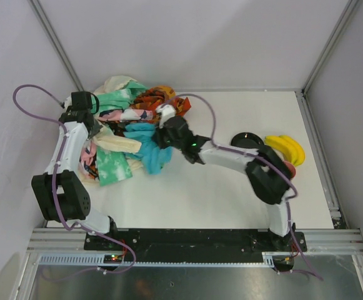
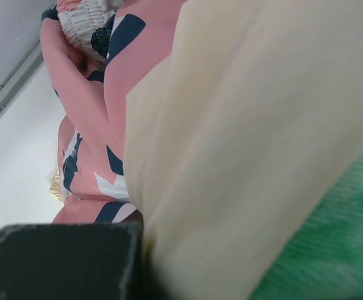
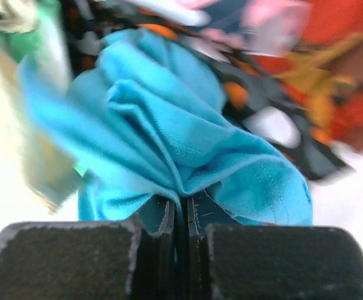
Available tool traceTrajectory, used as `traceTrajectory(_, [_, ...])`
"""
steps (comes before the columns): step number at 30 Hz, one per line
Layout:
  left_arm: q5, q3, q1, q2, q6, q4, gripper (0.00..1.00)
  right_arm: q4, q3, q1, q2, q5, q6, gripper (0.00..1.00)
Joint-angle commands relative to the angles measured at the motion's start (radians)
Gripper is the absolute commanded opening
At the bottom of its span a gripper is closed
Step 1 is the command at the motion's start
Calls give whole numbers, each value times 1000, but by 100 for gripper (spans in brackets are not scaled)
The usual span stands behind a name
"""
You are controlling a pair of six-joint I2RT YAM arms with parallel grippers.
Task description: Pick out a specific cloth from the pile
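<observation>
The turquoise-blue cloth [image 1: 149,149] lies bunched at the pile's near right edge and fills the right wrist view [image 3: 169,119]. My right gripper [image 1: 164,139] is shut on a fold of it [image 3: 181,215], with fabric pinched between the pads. The pile [image 1: 128,112] of mint-green, pink patterned, cream and orange-red cloths sits at the back left. My left gripper [image 1: 94,130] is pushed into the pile's left side. In the left wrist view one black finger [image 2: 62,262] shows. A cream cloth [image 2: 243,144] is pressed against it and hides the other finger.
A black plate [image 1: 247,140] and yellow bananas [image 1: 286,149] lie at the right, partly behind my right arm. A mint-green cloth with white blotches [image 1: 114,165] lies at the pile's near side. Walls and metal frame posts close in the back and sides.
</observation>
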Motion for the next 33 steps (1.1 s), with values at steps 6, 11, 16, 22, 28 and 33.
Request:
traceTrajectory(6, [-77,24,29,-50,-25,54,1,-95,-302,-212,-480,205,-70,0])
traceTrajectory(11, [-56,25,31,-32,-27,55,1,-132,-336,-309,-670,249,-150,0])
traceTrajectory(16, [81,42,17,-15,-16,59,24,-91,-338,-432,-785,142,-187,0])
traceTrajectory(22, [99,101,-176,-13,57,62,96,-51,-337,-584,-793,45,-168,0])
traceTrajectory(28, [-79,166,-405,-73,65,59,99,11,-330,-741,-694,-33,-111,0])
traceTrajectory(33, [-195,218,-556,-91,88,61,100,79,-313,-848,-526,-82,-67,0])
